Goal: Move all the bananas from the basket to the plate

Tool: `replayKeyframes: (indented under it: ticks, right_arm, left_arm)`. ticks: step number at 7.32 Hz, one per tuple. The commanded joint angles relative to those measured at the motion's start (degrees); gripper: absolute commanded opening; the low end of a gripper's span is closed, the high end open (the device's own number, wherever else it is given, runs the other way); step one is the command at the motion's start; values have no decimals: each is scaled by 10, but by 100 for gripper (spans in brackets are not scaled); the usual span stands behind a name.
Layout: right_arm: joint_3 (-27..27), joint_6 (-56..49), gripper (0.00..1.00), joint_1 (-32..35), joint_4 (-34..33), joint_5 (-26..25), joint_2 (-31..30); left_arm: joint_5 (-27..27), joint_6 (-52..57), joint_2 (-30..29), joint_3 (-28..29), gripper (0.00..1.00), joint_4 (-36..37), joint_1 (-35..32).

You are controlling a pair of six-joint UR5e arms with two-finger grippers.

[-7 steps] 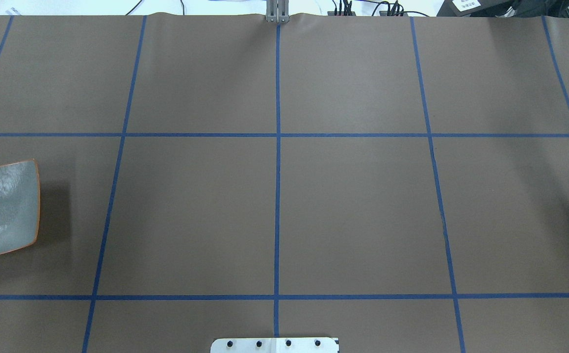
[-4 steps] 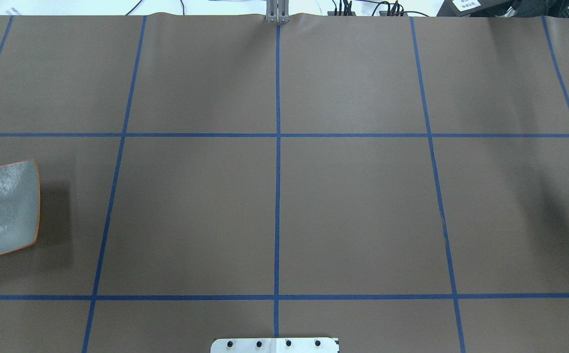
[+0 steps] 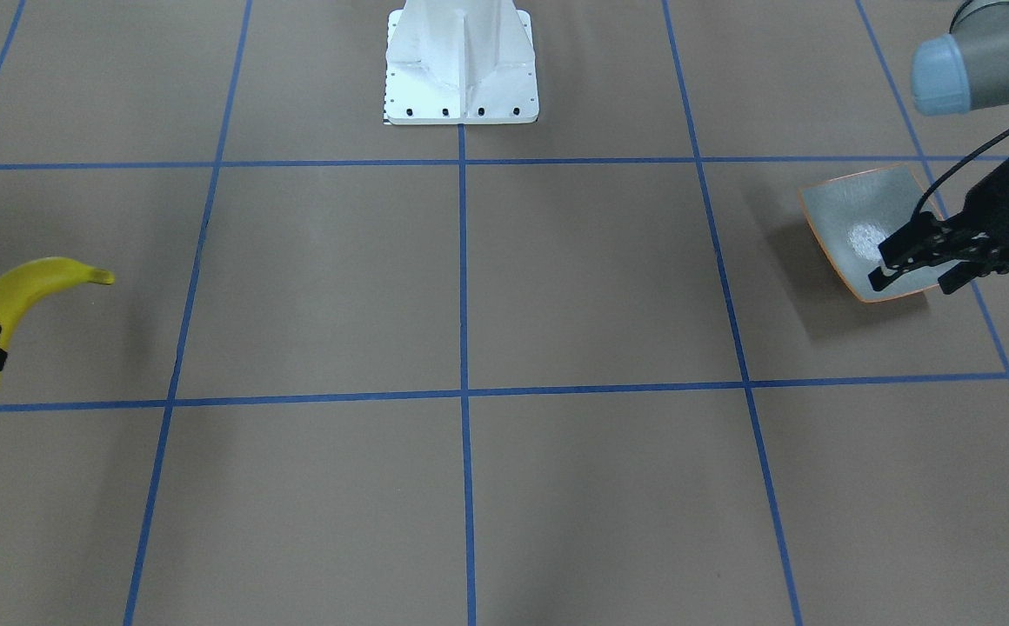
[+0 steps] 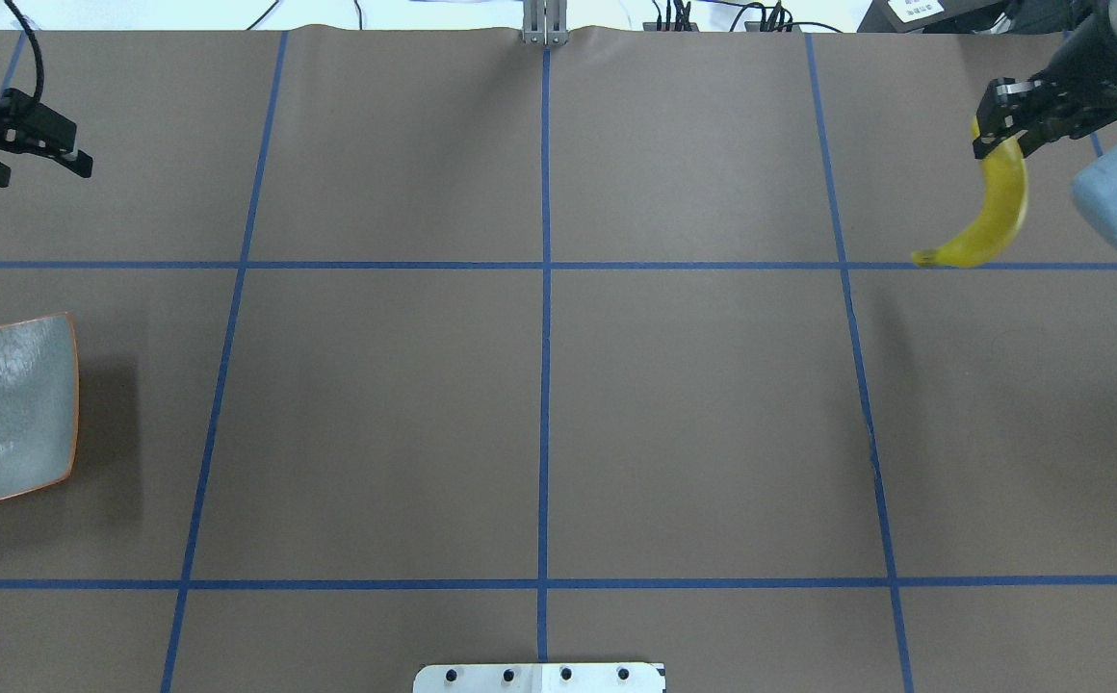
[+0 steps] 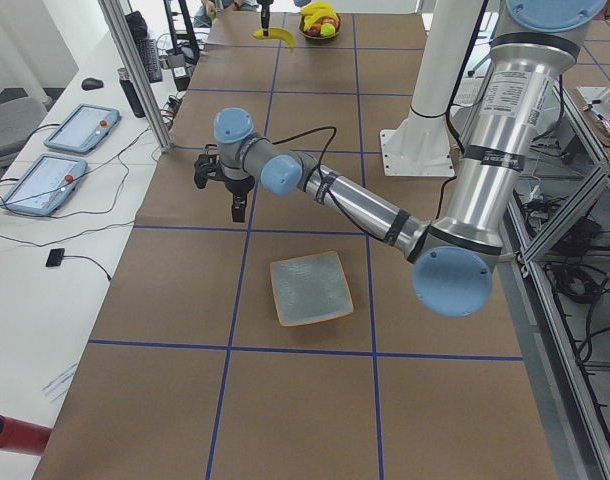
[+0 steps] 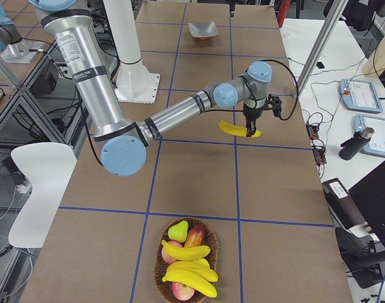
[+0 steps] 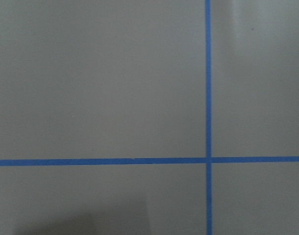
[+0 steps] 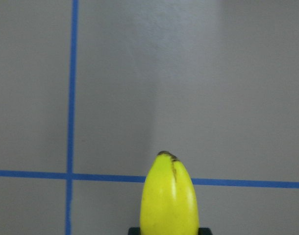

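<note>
My right gripper (image 4: 1001,125) is shut on the upper part of a yellow banana (image 4: 997,212) and holds it in the air over the table's far right. The banana also shows in the front view (image 3: 13,300), the right-side view (image 6: 238,129) and the right wrist view (image 8: 169,200). More bananas (image 6: 187,253) lie in the wicker basket (image 6: 159,252) at the right end of the table. The grey-green plate (image 4: 0,414) with an orange rim lies empty at the left. My left gripper (image 4: 46,176) is open and empty, raised beyond the plate's far side.
The basket also holds a pear (image 6: 175,231) and apples (image 6: 194,236). The white robot base (image 3: 461,69) stands at the near middle edge. Blue tape lines grid the brown mat. Tablets (image 5: 80,127) and cables lie on the operators' side table.
Both arms have come into the overhead view. The right gripper has carried the banana leftward in from the right edge. The left gripper has appeared at the far left. The plate has not moved.
</note>
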Motion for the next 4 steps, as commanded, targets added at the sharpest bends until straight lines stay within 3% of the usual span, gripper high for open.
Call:
replayKeyframes:
  ticks: [1,3,4]
  right_arm:
    - [-3,205,0,-81,154,-37,17]
    - [-5,265,0,-151,238,-89,47]
    - [-3,279,0,-187,280,-126,54]
  left_arm:
    - [-31,-107,-51,1,100,-2,46]
    - [-34,-130,-79,-4,100,-25,51]
    - [-48,-158,-84,2,100,-69,65]
